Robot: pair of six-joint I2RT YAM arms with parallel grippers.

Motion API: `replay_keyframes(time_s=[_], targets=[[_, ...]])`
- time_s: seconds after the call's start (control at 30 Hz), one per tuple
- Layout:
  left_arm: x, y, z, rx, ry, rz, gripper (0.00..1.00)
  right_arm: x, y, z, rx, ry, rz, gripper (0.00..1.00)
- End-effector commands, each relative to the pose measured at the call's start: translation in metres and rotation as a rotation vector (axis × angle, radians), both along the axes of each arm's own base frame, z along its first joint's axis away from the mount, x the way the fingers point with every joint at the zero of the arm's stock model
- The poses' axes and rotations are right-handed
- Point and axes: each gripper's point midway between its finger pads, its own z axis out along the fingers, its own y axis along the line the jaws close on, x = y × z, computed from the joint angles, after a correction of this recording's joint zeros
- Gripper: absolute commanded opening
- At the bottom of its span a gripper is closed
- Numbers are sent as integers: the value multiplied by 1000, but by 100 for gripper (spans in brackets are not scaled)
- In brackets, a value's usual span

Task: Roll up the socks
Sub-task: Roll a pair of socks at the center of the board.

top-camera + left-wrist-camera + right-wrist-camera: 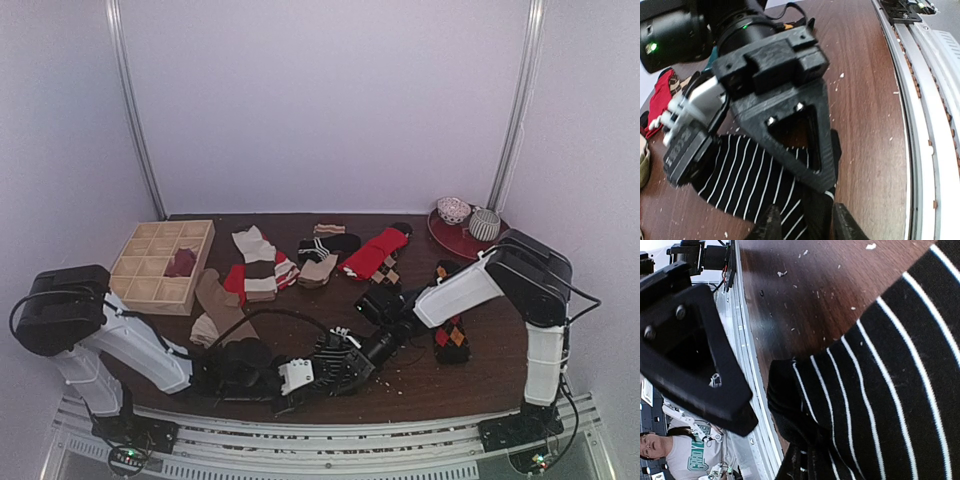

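A black sock with thin white stripes (pixel 740 175) lies near the table's front edge, small and dark in the top view (pixel 338 362). My left gripper (pixel 807 225) comes in from the left (pixel 303 383), its two fingertips open on either side of a raised fold of this sock. My right gripper (pixel 824 184) reaches down from the right (pixel 345 368). It is shut, and its black triangular finger pins the same sock's edge. In the right wrist view the striped sock (pixel 880 390) fills the right of the frame and bunches at the right gripper (pixel 810 471), whose fingertips are hidden in the fabric.
A wooden compartment box (pixel 135 265) at the left holds a dark red sock (pixel 181 262). Loose socks lie across the middle: tan (pixel 215 298), red-and-cream (pixel 258 265), red (pixel 375 253), argyle (pixel 451 335). A red plate (pixel 446 240) stands back right. A metal rail (pixel 400 425) runs along the front edge.
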Motion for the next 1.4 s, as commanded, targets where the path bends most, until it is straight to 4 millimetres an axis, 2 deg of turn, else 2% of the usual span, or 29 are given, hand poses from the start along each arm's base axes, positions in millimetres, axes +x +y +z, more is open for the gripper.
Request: replay_keyframes(time_s=[0.0, 0.17, 0.4, 0.67, 0.77, 0.97, 1.03, 1.07, 1.23, 1.33, 1.37], targets=[[-9, -20, 6, -45, -19, -94, 33, -11, -39, -52, -278, 83, -61, 0], [-17, -21, -14, -3, 40, -126, 25, -10, -39, -54, -281, 91, -65, 0], [-14, -15, -32, 43, 70, -82, 26, -8, -39, -54, -277, 93, -70, 0], [-6, -21, -47, 97, 89, -45, 10, -8, -39, -51, -261, 91, -81, 0], [-4, -19, -51, 114, 101, -16, 0, -7, -38, -48, -249, 84, -86, 0], [-4, -7, -67, 180, 164, 38, 0, -1, -32, -38, -191, 32, -94, 2], [-5, 1, -75, 214, 199, 67, 0, 8, -29, -28, -154, -53, -103, 14], [-7, 4, -79, 222, 230, 84, 0, 15, -26, -17, -115, -114, -112, 16], [-25, 24, -97, 246, 414, 110, 0, 54, -16, 56, 156, -504, -246, 23], [-37, 35, -107, 265, 518, 120, 0, 55, -23, 97, 322, -765, -295, 28], [-41, 38, -110, 269, 556, 116, 0, 49, -27, 103, 359, -858, -282, 30]])
